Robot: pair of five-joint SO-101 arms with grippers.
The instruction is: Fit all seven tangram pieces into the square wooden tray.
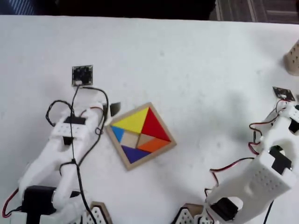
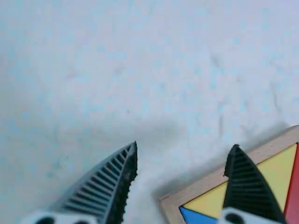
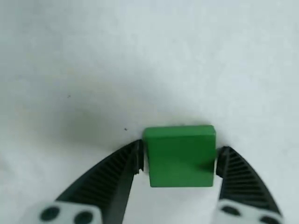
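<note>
The tray [image 1: 119, 151] has a pale wood frame. Inside it, a yellow triangle [image 1: 133, 122] and a red triangle [image 1: 153, 124] fill the far half, a light blue triangle [image 1: 117, 133] sits at the left corner, a dark blue piece [image 1: 134, 153] at the near corner, and an orange piece [image 1: 153, 145] beside it. The tray's middle [image 1: 138, 138] is tan. A separate square piece [image 3: 180, 156] is plain green. The table [image 1: 187, 65] is white. The left gripper [image 2: 182, 149] has black ribbed fingers [image 2: 117, 179].
</note>
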